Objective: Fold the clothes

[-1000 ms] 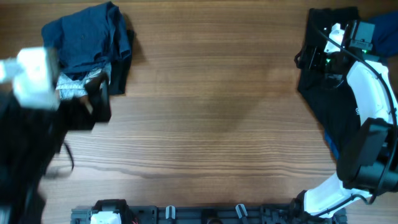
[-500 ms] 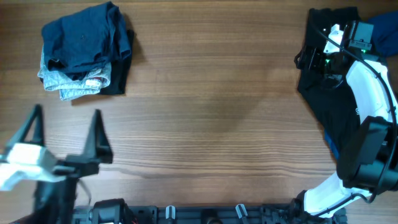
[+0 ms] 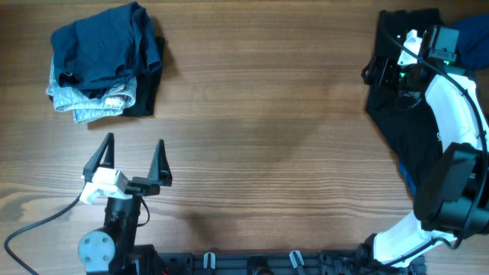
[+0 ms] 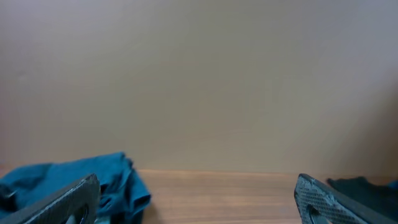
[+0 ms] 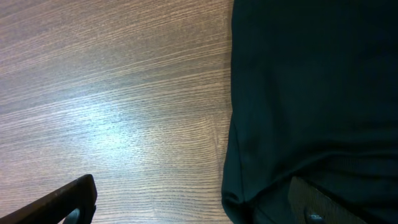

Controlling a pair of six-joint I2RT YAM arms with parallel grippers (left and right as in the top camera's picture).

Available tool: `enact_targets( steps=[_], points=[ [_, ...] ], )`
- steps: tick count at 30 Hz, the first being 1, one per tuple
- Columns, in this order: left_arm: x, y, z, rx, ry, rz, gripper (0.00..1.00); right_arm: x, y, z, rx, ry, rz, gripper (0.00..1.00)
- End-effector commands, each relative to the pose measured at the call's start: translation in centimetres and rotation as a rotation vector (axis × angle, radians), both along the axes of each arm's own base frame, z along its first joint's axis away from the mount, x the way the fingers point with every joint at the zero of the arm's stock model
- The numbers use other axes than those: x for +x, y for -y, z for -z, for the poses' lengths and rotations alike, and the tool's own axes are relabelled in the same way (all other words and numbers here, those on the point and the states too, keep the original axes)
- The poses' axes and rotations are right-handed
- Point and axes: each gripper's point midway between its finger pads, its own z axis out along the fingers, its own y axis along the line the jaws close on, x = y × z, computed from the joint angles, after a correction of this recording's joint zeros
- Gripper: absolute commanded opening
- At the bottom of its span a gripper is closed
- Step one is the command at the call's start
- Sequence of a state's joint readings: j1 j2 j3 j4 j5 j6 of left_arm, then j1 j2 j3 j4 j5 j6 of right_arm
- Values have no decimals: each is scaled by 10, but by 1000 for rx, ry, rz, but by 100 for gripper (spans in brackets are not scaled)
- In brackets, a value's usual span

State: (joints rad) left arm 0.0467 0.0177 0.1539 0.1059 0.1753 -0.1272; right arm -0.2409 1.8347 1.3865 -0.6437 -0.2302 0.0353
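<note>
Wood-grain tabletop [image 3: 267, 137], warm brown with long streaky lines, and two lots of clothes on it. The far left corner has a lumpy stack [image 3: 114, 76]: soft navy shorts [image 3: 99, 42] on top, a pale, faded, denim-looking piece [image 3: 84, 107] poking out underneath, and something black [image 3: 144, 95] at the bottom. Over by the right edge lies a smooth, nearly black garment [image 3: 397, 130] with a rolled-looking edge. The left gripper [image 3: 134, 145] sits near the front, well apart from the stack, pointy black fingers spread wide around nothing. The right gripper [image 5: 193, 193] is spread wide too, one finger over bare wood, the other over the dark cloth. Can't tell if it touches.
</note>
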Motion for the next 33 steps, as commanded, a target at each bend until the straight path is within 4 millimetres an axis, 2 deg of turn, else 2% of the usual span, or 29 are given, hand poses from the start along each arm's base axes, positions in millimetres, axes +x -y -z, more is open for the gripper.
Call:
enact_targets(
  steps=[1,5,10,14,15,33],
  points=[
    [6,-19,21,-40,-60,-103,100,2,2,3,-7,-5,-2,100],
    [15,-28,55,-114,-101,-120,100,2,2,3,-6,-6,-2,100],
    [18,-28,76,-113,-170,-119,100,2,2,3,-7,-6,-1,100],
    [18,-28,108,-119,-303,-125,100,2,2,3,-7,-6,-1,100],
    [18,-28,111,-120,-315,-129,100,2,2,3,-7,-6,-1,100],
    [18,-28,111,-120,-314,-129,100,2,2,3,-7,-6,-1,100]
  ],
)
